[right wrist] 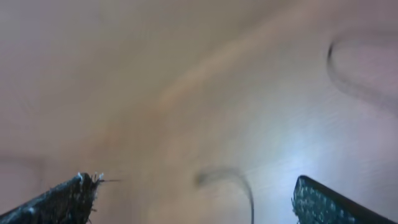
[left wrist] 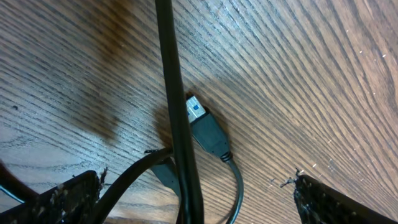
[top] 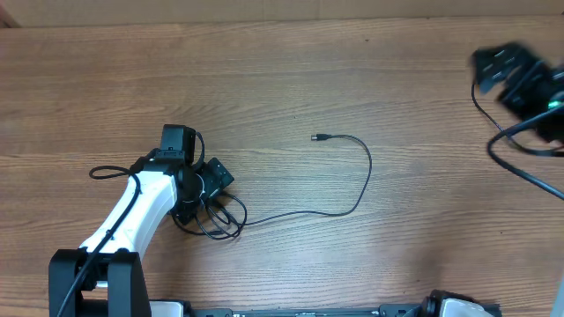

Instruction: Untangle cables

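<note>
Near the front of the counter (top: pixel 352 273), the left fingers (left wrist: pixel 62 202) stand spread wide, holding nothing, low over a knot of black cables (top: pixel 216 218). A blue-tipped plug (left wrist: pixel 200 121) lies on the wood between them. One cable (top: pixel 370 172) trails right and curls back to its end plug (top: pixel 319 137). Far right, the right fingers (right wrist: pixel 329 204) hang spread and empty, blurred.

The left gripper (top: pixel 204 187) hangs directly above a tangle of cables (top: pixel 216 220) on the table (top: pixel 264 70). Between its fingers (left wrist: pixel 62 199), one cable (left wrist: pixel 177 93) runs straight ahead, with a plug (left wrist: pixel 205 127) lying on the table below it. A long cable (top: pixel 361 189) leads away from the tangle, and its end plug (top: pixel 319 137) lies between the two grippers. The right gripper (top: pixel 515 75) is well apart from the tangle.
</note>
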